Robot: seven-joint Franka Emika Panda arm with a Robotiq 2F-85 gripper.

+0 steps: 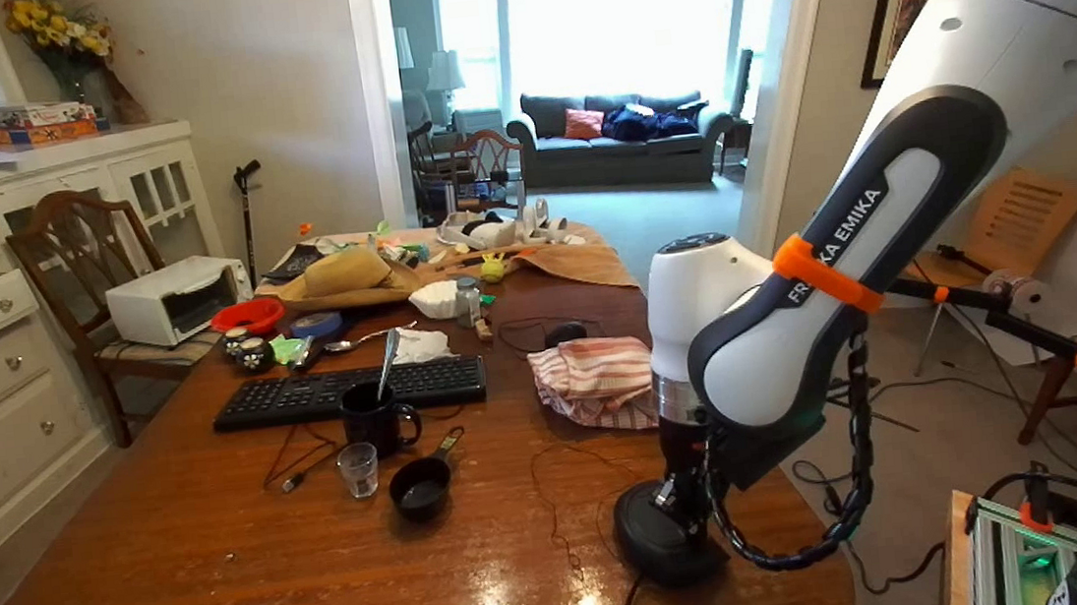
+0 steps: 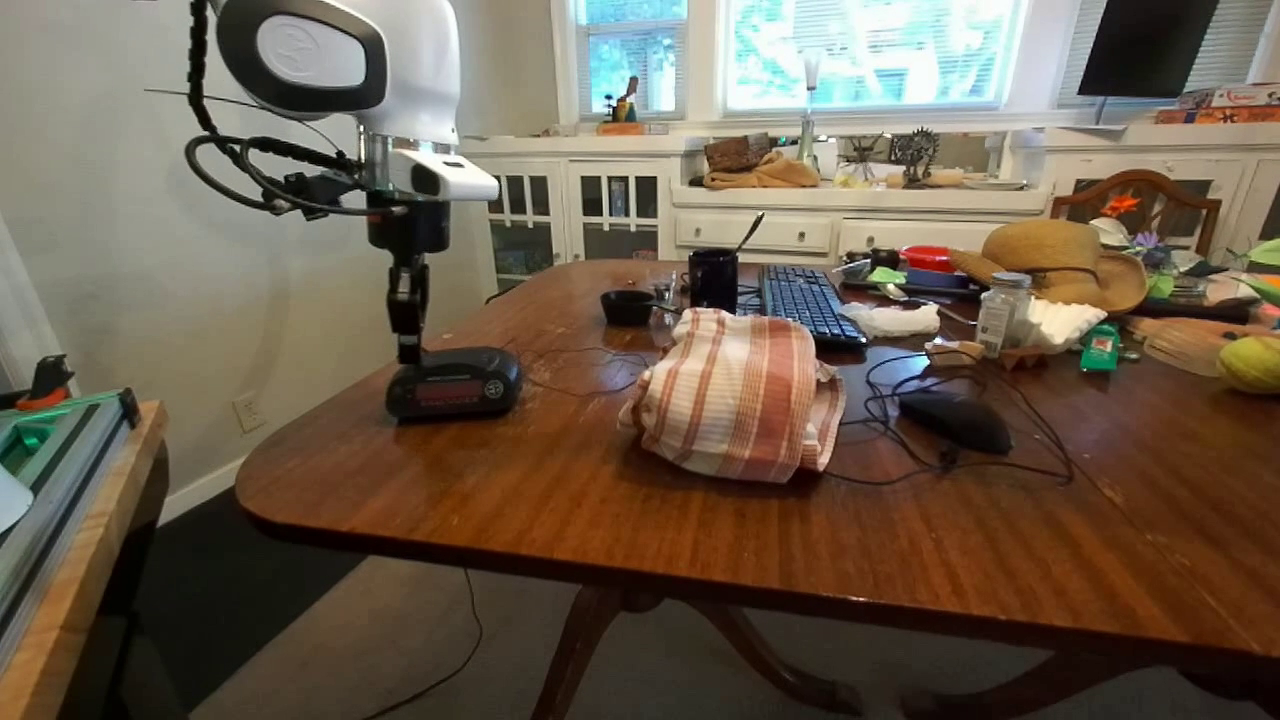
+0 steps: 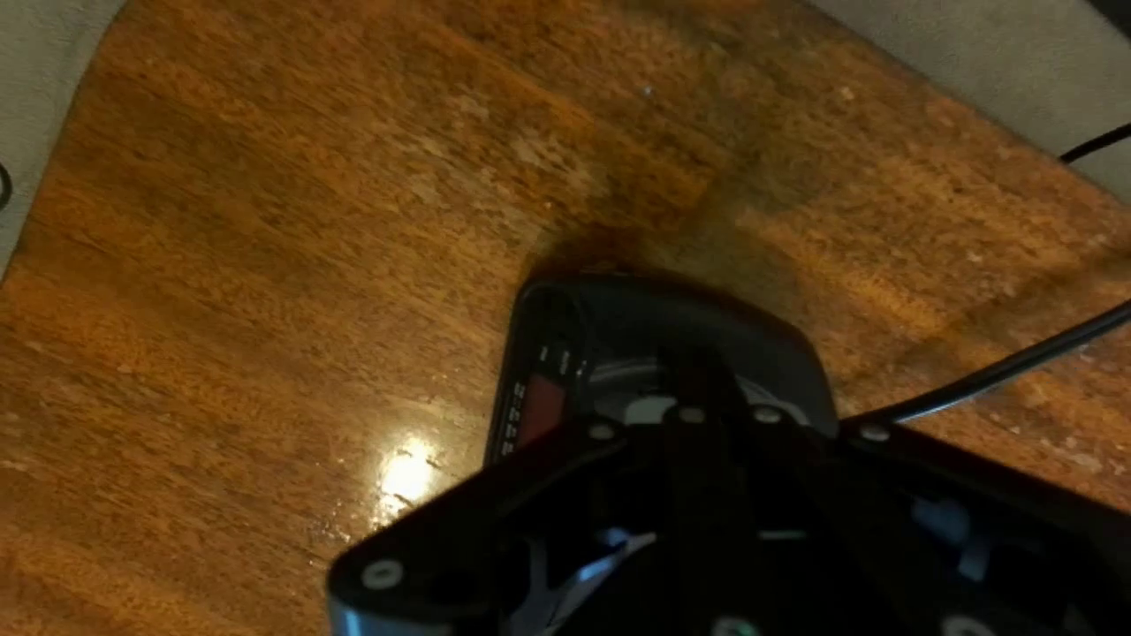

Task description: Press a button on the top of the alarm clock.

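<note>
The alarm clock is a low black oval body with a dark red display on its front. It stands on the table in both exterior views [image 1: 657,553] [image 2: 465,392] and in the wrist view [image 3: 742,318]. My gripper [image 2: 409,352] points straight down, its fingers together and empty. The fingertips are at the clock's top near one end and appear to touch it. The gripper also shows in an exterior view [image 1: 685,506], partly behind the arm's cable. In the wrist view the dark gripper [image 3: 707,375] covers part of the clock's top, and the exact contact point is hidden.
The wooden table's [image 2: 640,520] rounded edge is near the clock. A black cable [image 3: 963,384] runs from the clock. A striped cloth bundle [image 2: 740,400], a mouse [image 2: 955,420], a black measuring cup [image 1: 421,487], a glass [image 1: 358,470], a mug [image 1: 372,422] and a keyboard [image 1: 291,397] lie farther off.
</note>
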